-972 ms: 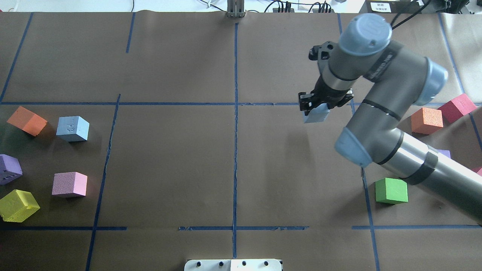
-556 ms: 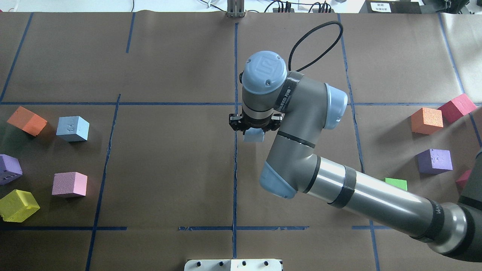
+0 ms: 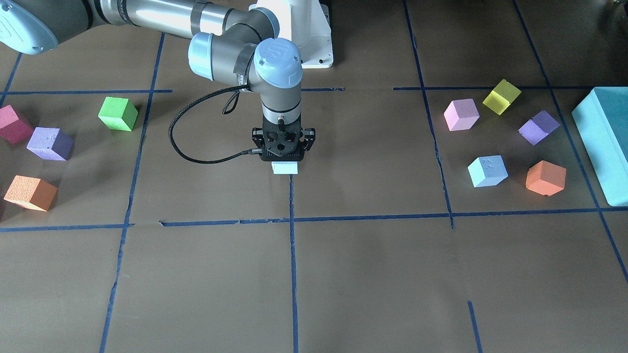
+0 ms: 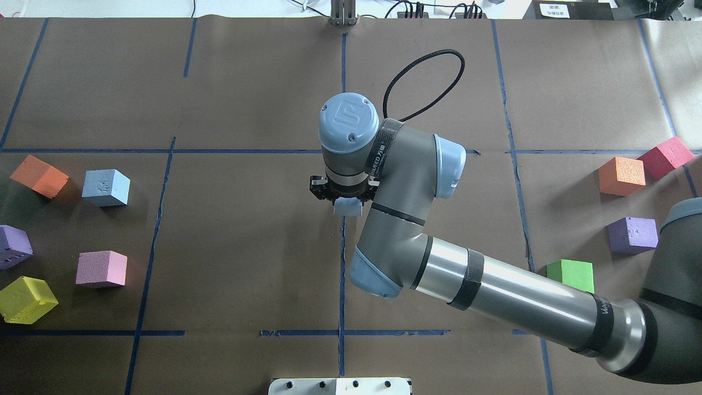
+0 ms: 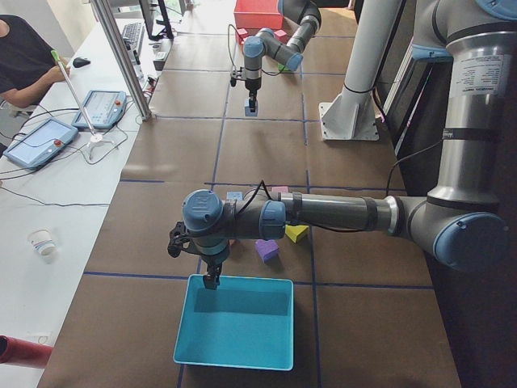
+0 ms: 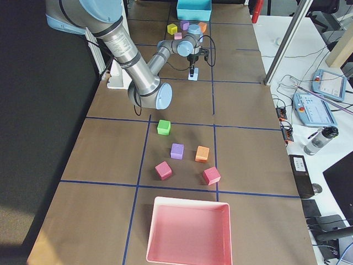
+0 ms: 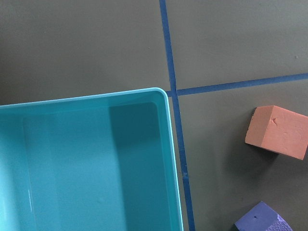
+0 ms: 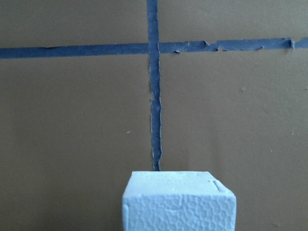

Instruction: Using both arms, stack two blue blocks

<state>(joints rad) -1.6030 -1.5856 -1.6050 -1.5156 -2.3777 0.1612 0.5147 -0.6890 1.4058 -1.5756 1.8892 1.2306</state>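
My right gripper [image 4: 345, 201] is shut on a pale blue block [image 4: 347, 208] and holds it upright at the table's centre tape line, low over the paper; I cannot tell whether it touches. The held block also shows in the front view [image 3: 285, 168] and fills the bottom of the right wrist view [image 8: 178, 202]. The second blue block [image 4: 106, 187] lies on the table at the left, among other cubes, and shows at the right in the front view [image 3: 487, 171]. My left gripper [image 5: 212, 279] hangs over the rim of the teal box; I cannot tell whether it is open or shut.
A large teal box [image 3: 603, 142] stands past the left cubes. Around the second blue block lie an orange cube [image 4: 39, 175], a purple cube [image 4: 13, 247], a pink cube [image 4: 101, 269] and a yellow cube [image 4: 26, 299]. At the right lie orange [image 4: 621, 175], red [image 4: 665, 156], purple [image 4: 632, 235] and green [image 4: 570, 276] cubes.
My right arm has swung from the right side to the centre line with the blue block in its gripper, uncovering the purple cube at the right. The left cubes have not moved.
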